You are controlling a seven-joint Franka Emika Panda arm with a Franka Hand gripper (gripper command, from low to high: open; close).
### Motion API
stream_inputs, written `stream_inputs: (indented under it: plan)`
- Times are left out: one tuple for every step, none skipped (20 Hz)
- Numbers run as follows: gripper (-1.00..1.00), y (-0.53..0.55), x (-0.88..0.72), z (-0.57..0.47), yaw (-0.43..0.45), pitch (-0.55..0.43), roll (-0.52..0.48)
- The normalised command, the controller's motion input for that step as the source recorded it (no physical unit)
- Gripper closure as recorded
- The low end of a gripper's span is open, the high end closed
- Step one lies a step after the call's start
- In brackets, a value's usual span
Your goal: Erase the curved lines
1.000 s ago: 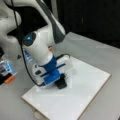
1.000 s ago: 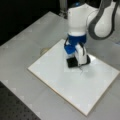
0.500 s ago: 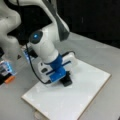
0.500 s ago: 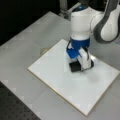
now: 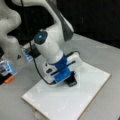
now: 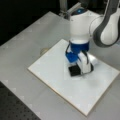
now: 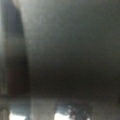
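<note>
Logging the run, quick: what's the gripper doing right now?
Gripper: shut on the black eraser, pressing it on the white board.

Gripper [image 5: 70,81] sits low over the board [image 5: 82,100], w/ the eraser block [image 6: 74,70] under it, pressed flat on the board surface. In a front view the gripper [image 6: 80,70] is near the board's [image 6: 50,72] middle, a bit toward the far edge. Board lies on the table [image 6: 30,37], table showing on all sides of the tool. Small round thing [image 6: 44,51] sits on the table just off the board's left edge, left of the gripper.
</note>
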Motion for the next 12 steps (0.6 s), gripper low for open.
stream_inputs:
  plan:
    - [1.00, 0.37, 0.22, -1.00, -0.392, -0.240, 0.002]
    - [1.00, 0.38, 0.20, -1.00, -0.395, -0.238, 0.000]
    - [1.00, 0.39, 0.20, -1.00, -0.394, -0.233, -0.001]
    - [1.00, 0.39, 0.19, -1.00, -0.396, -0.226, 0.000]
    - [1.00, 0.40, 0.20, -1.00, -0.398, -0.223, -0.003]
    - [1.00, 0.39, 0.19, -1.00, -0.395, -0.221, -0.007]
    - [1.00, 0.40, 0.20, -1.00, -0.396, -0.222, -0.015]
    - [1.00, 0.40, 0.21, -1.00, -0.396, -0.222, -0.019]
    - [1.00, 0.39, 0.21, -1.00, -0.396, -0.219, -0.022]
    - [1.00, 0.40, 0.22, -1.00, -0.397, -0.219, -0.025]
    - [1.00, 0.42, 0.24, -1.00, -0.400, -0.220, -0.028]
    - [1.00, 0.43, 0.26, -1.00, -0.404, -0.222, -0.029]
